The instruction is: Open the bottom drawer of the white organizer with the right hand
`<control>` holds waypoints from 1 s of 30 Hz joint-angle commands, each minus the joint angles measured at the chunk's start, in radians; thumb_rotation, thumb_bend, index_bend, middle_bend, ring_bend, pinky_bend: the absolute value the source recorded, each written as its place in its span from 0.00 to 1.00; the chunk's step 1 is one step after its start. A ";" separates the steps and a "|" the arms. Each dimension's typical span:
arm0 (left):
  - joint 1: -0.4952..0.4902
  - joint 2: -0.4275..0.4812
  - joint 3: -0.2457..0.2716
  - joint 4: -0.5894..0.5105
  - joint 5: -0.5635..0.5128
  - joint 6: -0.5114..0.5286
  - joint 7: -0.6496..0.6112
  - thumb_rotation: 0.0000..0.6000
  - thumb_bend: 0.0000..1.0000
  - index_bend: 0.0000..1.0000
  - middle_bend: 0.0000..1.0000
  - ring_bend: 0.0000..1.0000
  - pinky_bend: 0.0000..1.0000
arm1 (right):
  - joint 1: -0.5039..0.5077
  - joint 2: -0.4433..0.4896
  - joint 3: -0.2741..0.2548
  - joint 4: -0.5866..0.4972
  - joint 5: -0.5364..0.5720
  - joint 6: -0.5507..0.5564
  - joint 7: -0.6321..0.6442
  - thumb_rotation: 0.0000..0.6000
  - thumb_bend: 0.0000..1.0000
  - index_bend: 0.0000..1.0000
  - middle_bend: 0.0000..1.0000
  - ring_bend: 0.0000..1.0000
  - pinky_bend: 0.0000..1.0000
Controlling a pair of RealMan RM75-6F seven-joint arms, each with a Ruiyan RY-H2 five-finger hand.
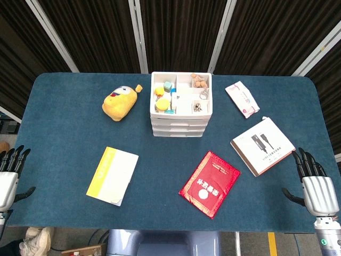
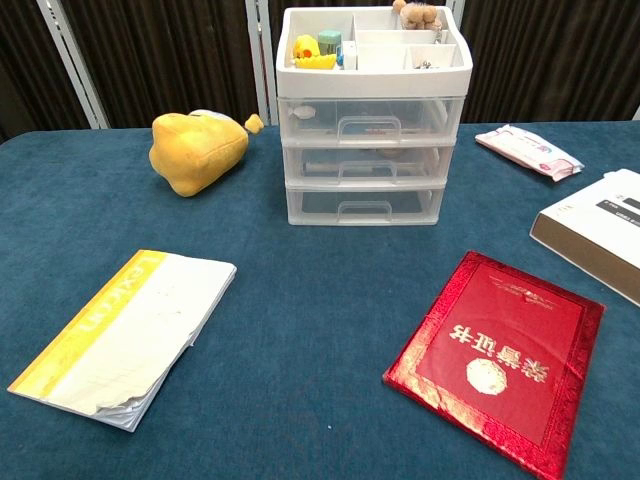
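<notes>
Dark blue cloth-covered table (image 1: 69, 133) bearing the work scene. The white plastic three-drawer organizer with an open compartmented top tray (image 1: 181, 106) stands at the far centre of the table, its drawer fronts facing the robot; all three drawers sit flush and closed. The clear-fronted bottom drawer (image 2: 364, 205) lies lowest in the stack, resting at table level, with its long axis running left to right and a small moulded pull handle (image 2: 364, 208) at the middle of its front. The right hand (image 1: 314, 184) hovers at the near right edge of the table, fingers spread apart and pointing away from the robot, holding nothing. The left hand (image 1: 9, 178) sits at the near left edge, likewise spread and empty. From the right hand the drawer lies forward and well to the left, with the white rectangular product box (image 1: 262, 145) and the red embossed booklet (image 1: 209, 184) between them. The right hand appears nearer to the organizer than the left; the task assigns the right. The coming move likely calls for a forward-left reach over these flat items, then a low approach to hook the handle and pull straight toward the robot, across the drawer's long axis.
</notes>
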 commanded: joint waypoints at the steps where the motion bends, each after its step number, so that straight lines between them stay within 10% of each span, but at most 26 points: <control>1: -0.001 0.002 0.001 -0.003 -0.001 -0.003 0.000 1.00 0.04 0.04 0.00 0.00 0.04 | -0.001 0.001 0.000 -0.004 0.003 -0.001 -0.003 1.00 0.22 0.00 0.00 0.00 0.20; 15: -0.001 -0.001 -0.001 -0.004 -0.005 -0.004 -0.010 1.00 0.04 0.04 0.00 0.00 0.04 | 0.009 0.005 0.000 -0.081 0.029 -0.042 0.032 1.00 0.22 0.00 0.02 0.03 0.27; 22: -0.002 -0.003 -0.003 -0.004 0.002 0.002 -0.019 1.00 0.04 0.03 0.00 0.00 0.04 | 0.086 -0.003 0.047 -0.286 0.131 -0.179 0.056 1.00 0.35 0.00 0.58 0.61 0.79; 30: -0.003 -0.002 -0.006 -0.003 -0.004 -0.002 -0.041 1.00 0.04 0.02 0.00 0.00 0.04 | 0.267 -0.140 0.156 -0.428 0.467 -0.397 -0.047 1.00 0.61 0.00 0.81 0.81 0.92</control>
